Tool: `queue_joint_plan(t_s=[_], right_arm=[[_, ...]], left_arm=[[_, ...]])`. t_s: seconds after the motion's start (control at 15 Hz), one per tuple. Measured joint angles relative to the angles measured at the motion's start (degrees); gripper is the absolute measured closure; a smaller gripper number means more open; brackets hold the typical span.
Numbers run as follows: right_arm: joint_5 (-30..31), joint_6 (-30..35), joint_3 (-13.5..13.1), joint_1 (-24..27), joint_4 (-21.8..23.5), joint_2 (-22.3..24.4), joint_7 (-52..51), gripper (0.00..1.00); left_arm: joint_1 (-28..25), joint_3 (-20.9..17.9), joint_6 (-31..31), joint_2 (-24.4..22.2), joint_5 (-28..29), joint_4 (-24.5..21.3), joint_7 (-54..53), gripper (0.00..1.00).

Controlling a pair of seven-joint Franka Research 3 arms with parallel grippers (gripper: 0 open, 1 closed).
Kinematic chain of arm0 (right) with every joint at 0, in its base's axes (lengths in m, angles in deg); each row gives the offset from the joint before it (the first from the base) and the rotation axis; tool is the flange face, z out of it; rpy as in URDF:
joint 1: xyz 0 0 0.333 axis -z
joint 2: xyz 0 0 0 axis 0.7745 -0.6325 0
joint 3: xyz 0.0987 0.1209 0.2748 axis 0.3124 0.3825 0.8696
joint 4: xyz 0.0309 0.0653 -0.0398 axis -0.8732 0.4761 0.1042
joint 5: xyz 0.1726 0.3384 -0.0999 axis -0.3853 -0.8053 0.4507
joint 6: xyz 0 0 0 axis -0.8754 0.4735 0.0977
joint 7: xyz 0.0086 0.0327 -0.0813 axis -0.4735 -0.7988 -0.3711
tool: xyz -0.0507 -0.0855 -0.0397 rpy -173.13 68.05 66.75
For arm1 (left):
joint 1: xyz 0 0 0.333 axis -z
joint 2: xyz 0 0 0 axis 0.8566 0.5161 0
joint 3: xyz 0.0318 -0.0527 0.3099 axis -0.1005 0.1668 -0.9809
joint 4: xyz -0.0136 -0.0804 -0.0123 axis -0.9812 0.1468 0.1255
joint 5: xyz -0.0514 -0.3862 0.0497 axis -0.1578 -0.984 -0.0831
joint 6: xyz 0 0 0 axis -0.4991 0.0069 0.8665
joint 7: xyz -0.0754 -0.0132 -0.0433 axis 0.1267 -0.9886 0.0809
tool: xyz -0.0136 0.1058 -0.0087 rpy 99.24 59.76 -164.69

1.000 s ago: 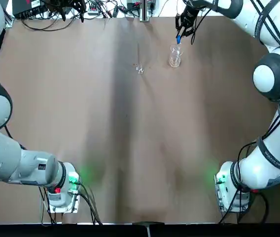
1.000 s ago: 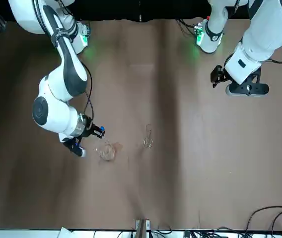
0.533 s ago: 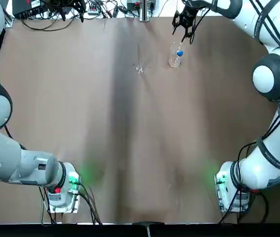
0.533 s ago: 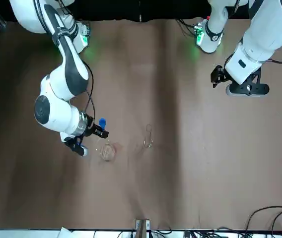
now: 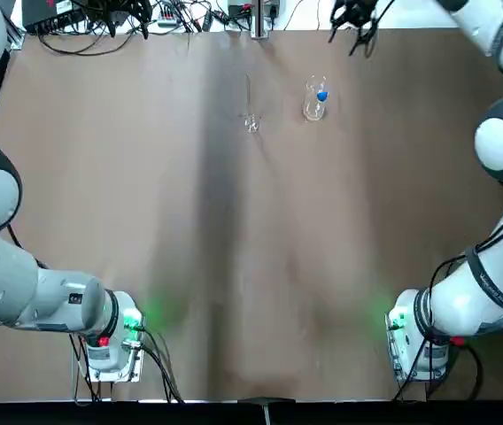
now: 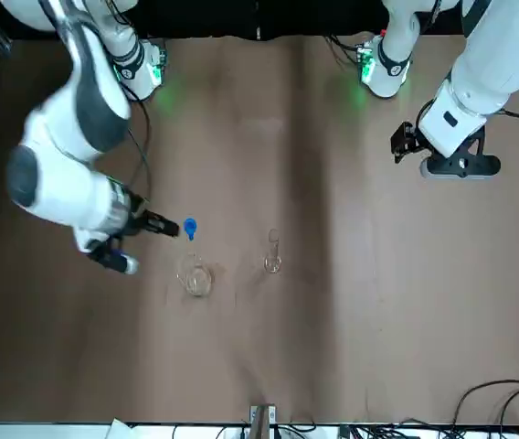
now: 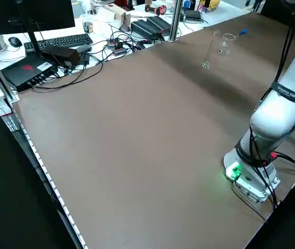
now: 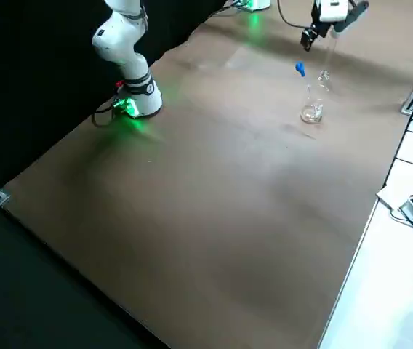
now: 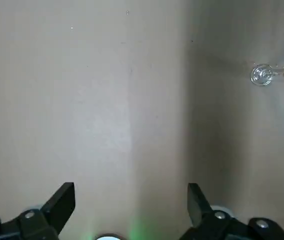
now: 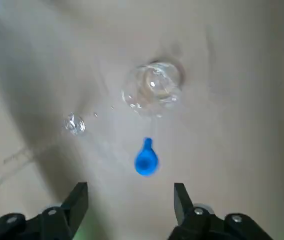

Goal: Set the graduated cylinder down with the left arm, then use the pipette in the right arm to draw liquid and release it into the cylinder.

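The pipette stands loose in the squat clear beaker point(image 5: 313, 108), its blue bulb point(image 5: 322, 95) leaning over the rim. Nothing holds it. My right gripper point(image 5: 355, 16) hangs open at the table's far edge, beyond the beaker and apart from the bulb point(image 10: 146, 160); the right wrist view shows its gripper point(image 10: 129, 192) with nothing between the fingers. The graduated cylinder point(image 5: 251, 119) stands upright on its small foot, left of the beaker, also seen as a slim cylinder point(image 6: 272, 255) from the front. My left gripper point(image 6: 398, 142) is raised over its own side of the table, open and empty.
Cables and power strips point(image 5: 145, 13) line the far edge, with a metal post point(image 5: 258, 18) at its middle. A keyboard and boxes point(image 7: 64, 41) lie beyond the table's edge. The brown tabletop point(image 5: 234, 266) stretches bare between the glassware and the arm bases.
My right gripper opened and let go of the pipette, which dropped to rest in the beaker. It then drew back upward. The left arm stayed still.
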Motion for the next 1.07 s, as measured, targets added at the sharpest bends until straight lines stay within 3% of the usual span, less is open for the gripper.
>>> queue_joint_plan(t_s=[0.13,0.27,0.53,0.67,1.07], right_arm=[[0.44,7.57,-0.16,4.48,-0.06,4.92,-8.98,0.2],[3.12,11.14,-0.21,7.19,-0.06,7.48,-15.41,0.12],[9.47,16.58,-0.27,12.19,-0.11,12.67,-26.85,0.1],[10.45,17.97,-0.3,14.27,-0.03,15.66,-28.51,0.0],[12.09,17.68,0.13,15.37,5.04,23.0,-28.93,0.0]], left_arm=[[-0.33,0.0,0.0,0.0,0.0,0.03,-0.02,0.01],[-0.4,0.0,0.0,0.0,0.0,0.04,-0.02,0.01],[-0.41,-0.01,0.0,0.0,0.0,0.07,-0.02,0.01],[-0.43,-0.03,0.0,0.0,0.0,0.08,-0.02,0.01],[-0.45,-0.11,0.0,0.0,0.0,0.08,-0.02,0.01]])
